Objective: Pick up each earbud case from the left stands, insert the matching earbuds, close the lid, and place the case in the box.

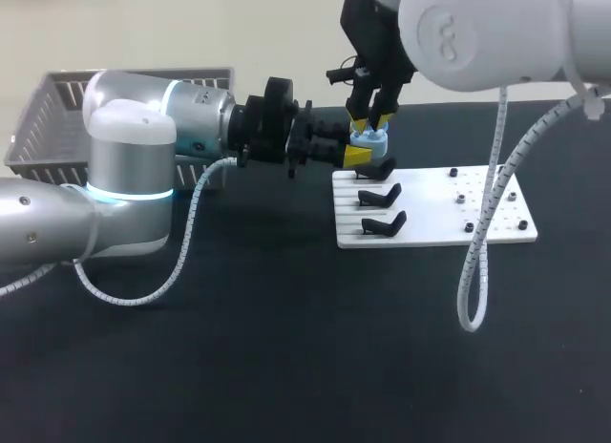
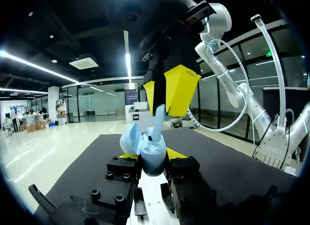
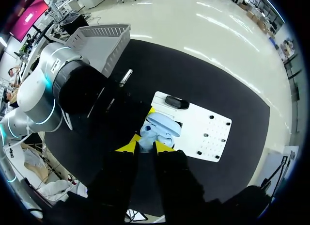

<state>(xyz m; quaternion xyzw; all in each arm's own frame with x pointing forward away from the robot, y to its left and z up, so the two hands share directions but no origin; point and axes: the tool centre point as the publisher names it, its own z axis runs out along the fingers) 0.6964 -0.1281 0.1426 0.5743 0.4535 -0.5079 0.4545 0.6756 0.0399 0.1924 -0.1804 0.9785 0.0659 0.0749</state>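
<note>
Gripped close up by left gripper, fingers clamped on both sides: pale blue earbud case, lid open, raised over white board. Directly above, right gripper, fingers pinched on blue earbud at the case's mouth. Below, black stands on board; grey basket well apart on table.

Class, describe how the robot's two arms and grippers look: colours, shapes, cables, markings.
Left arm: silver and white cylindrical segments with a glowing cyan ring. Right arm: rounded white shell. The left gripper and right gripper are black with yellow tips. A white ribbed cable trails from each arm.
</note>
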